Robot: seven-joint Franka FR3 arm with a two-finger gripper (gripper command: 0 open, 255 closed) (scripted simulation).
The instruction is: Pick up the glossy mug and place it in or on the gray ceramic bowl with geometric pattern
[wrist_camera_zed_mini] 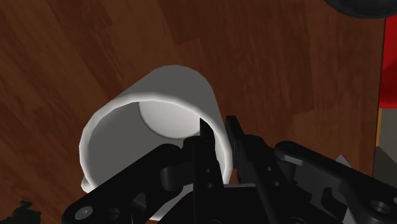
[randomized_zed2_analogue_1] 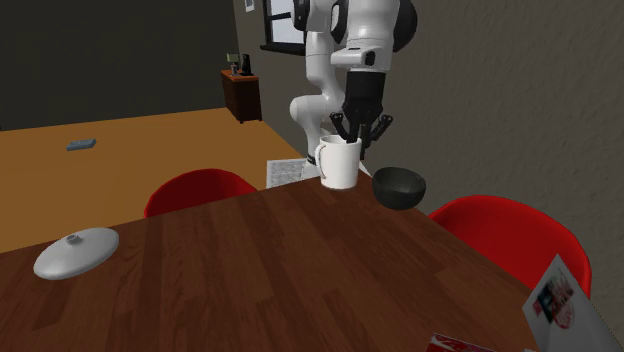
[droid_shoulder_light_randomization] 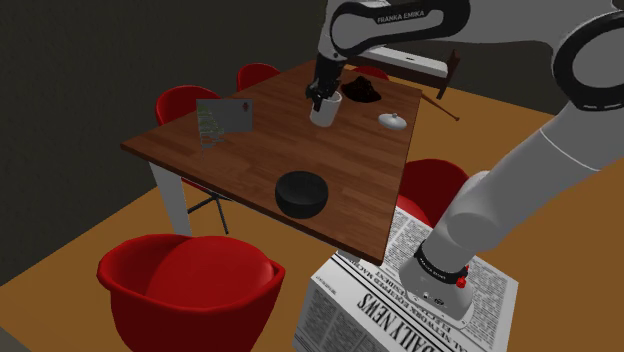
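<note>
A white mug [droid_shoulder_light_randomization: 325, 110] is held upright above the brown wooden table [droid_shoulder_light_randomization: 250, 150], toward its far side in the shoulder view. My black gripper [droid_shoulder_light_randomization: 320, 94] comes down from above and is shut on the mug's rim. In the wrist view one finger is inside the mug [wrist_camera_zed_mini: 159, 127] and the other outside, with the gripper [wrist_camera_zed_mini: 217, 135] pinching the wall between them. The second exterior view shows the gripper [randomized_zed2_analogue_1: 353, 140] at the mug [randomized_zed2_analogue_1: 340, 165]. The mug's base is clear of the table. A dark bowl [droid_shoulder_light_randomization: 302, 193] [randomized_zed2_analogue_1: 399, 187] sits near the table edge closest to the stand.
A white lid [droid_shoulder_light_randomization: 392, 121] [randomized_zed2_analogue_1: 76, 252] lies on the table beyond the mug, beside a dark lump [droid_shoulder_light_randomization: 362, 90]. A printed card [droid_shoulder_light_randomization: 222, 120] stands at the shoulder view's left. Red chairs [droid_shoulder_light_randomization: 185, 280] ring the table. The stand [droid_shoulder_light_randomization: 400, 310] is covered in newsprint.
</note>
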